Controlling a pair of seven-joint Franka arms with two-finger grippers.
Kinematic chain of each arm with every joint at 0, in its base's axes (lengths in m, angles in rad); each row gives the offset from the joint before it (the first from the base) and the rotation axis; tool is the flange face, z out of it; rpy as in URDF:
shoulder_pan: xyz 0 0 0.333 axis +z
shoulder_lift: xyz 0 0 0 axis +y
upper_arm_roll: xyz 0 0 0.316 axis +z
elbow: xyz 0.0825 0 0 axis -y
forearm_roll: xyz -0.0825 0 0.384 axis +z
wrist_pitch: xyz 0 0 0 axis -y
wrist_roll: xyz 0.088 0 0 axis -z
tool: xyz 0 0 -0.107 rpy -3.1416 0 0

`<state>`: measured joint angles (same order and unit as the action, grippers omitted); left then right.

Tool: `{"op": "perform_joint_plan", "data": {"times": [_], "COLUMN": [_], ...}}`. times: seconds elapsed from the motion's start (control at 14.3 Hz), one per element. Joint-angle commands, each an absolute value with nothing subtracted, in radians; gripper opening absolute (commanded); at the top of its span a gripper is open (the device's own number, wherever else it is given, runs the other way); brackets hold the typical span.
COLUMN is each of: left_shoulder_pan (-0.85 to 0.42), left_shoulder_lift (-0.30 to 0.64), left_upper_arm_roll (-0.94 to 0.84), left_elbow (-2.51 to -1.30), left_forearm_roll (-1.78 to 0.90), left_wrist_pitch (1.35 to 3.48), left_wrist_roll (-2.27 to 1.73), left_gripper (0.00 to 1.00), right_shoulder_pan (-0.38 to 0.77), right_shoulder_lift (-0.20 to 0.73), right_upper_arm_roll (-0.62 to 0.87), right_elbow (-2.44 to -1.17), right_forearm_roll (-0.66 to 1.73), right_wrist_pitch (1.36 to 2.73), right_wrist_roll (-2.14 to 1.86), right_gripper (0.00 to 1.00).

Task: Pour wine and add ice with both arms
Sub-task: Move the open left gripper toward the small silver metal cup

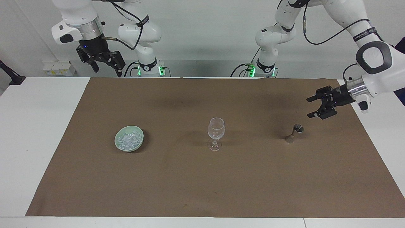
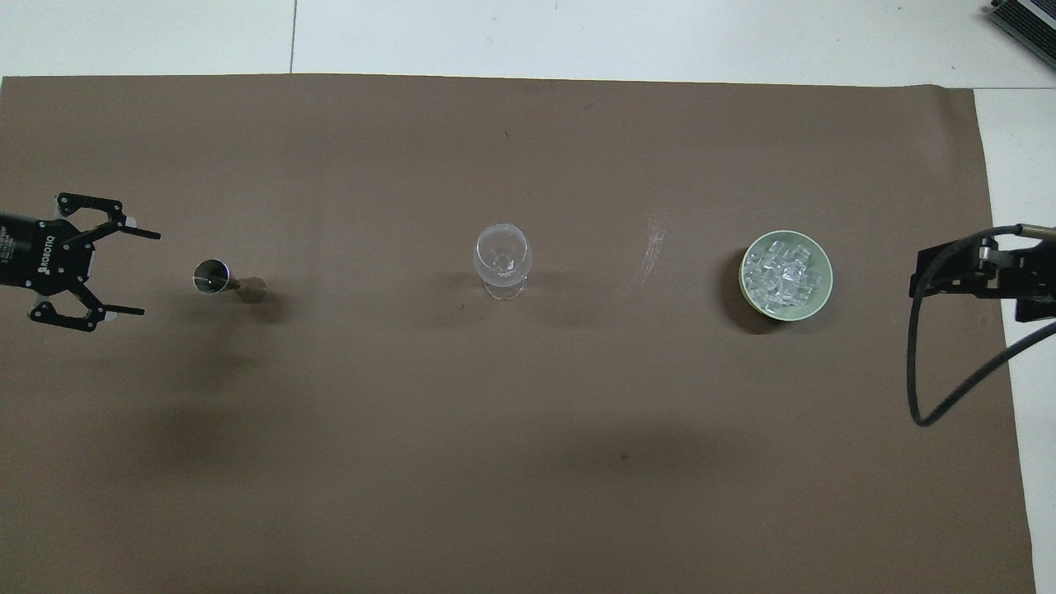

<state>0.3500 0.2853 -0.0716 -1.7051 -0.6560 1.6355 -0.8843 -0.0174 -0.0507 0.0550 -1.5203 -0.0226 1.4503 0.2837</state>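
Observation:
An empty wine glass [image 1: 216, 129] [image 2: 502, 257] stands upright mid-mat. Toward the right arm's end a pale green bowl [image 1: 141, 136] [image 2: 827, 277] holds a heap of ice [image 1: 127, 139] [image 2: 782, 271]. A small metal jigger [image 1: 294, 133] [image 2: 216, 277] stands toward the left arm's end; whether it holds wine I cannot tell. My left gripper [image 1: 310, 108] [image 2: 148, 274] hovers open just beside the jigger, higher than it, not touching. My right gripper [image 1: 107, 71] waits open, high over the mat at the right arm's end.
A brown mat [image 1: 202, 183] covers most of the white table [image 1: 31, 142]. The right gripper's black cable [image 2: 914, 371] loops down beside the bowl. A dark device [image 2: 1023, 21] sits at the table's corner farthest from the robots, at the right arm's end.

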Motion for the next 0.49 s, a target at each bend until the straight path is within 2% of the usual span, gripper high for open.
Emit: {"op": "perform_joint_plan", "data": {"times": [0.0,0.21,0.42], "left_shoulder_pan": [0.365,0.425,0.431], "left_shoulder_lift": [0.325,0.400,0.471], "left_upper_arm_roll": [-0.081,-0.081,-0.083], "left_elbow": [-1.689,-1.678,-1.657], "left_forearm_roll": [-0.701,-0.748,-0.790], "left_wrist_pitch": [1.663,1.652,1.663], "left_wrist_roll": [-0.899,-0.899,-0.897], "left_gripper": [1.00,1.00,1.00], "right_shoulder_pan": [-0.032,-0.031,-0.032], "right_shoulder_lift": [-0.049,-0.051,-0.051], "right_upper_arm_roll": [0.058,0.060,0.060], "right_elbow": [-1.509,-1.511,-1.511], "right_forearm_roll": [0.000,0.000,0.000], "right_wrist_pitch": [1.434,1.427,1.428], "right_wrist_roll": [0.262,0.262,0.262], "right_gripper": [1.00,1.00,1.00]}}
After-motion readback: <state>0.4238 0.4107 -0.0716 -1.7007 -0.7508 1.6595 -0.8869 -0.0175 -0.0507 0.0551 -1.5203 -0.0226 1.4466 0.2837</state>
